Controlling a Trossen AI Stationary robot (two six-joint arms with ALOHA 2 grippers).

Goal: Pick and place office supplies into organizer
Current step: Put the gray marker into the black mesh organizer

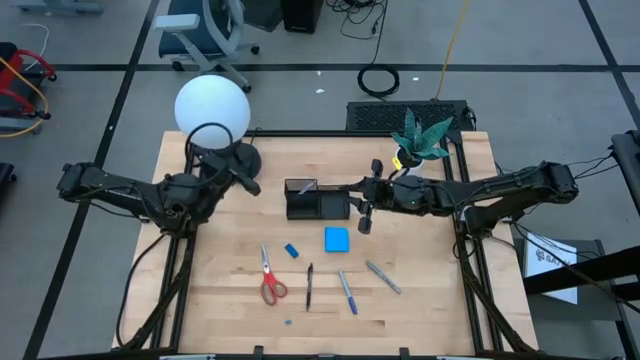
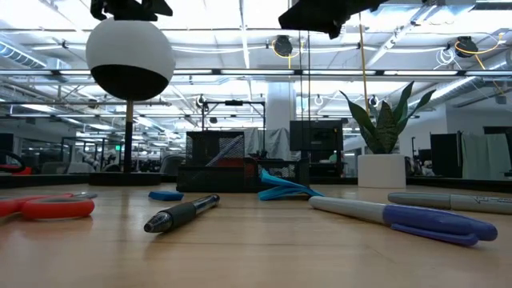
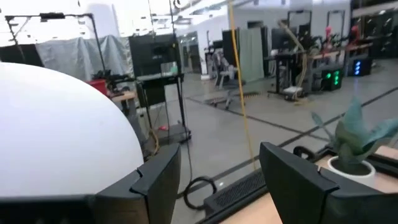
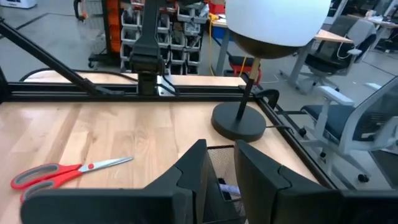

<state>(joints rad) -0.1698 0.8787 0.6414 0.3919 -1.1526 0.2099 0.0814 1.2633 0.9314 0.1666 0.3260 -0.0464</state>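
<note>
From above, the right gripper (image 1: 362,213) hangs at the organizer's (image 1: 316,199) right end, centre frame; the scissors (image 1: 270,277), note pad (image 1: 336,239) and pens lie below. Its wrist view shows fingers (image 4: 193,165) narrowly apart over the organizer (image 4: 221,180), with nothing seen between them. Rise straight up. Left gripper (image 3: 217,180), apart, waits beside the lamp (image 3: 56,137).

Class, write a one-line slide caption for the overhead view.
Two dark arms flank a black desk organizer; red-handled scissors, blue note pad and pens lie on the wooden table.
</note>
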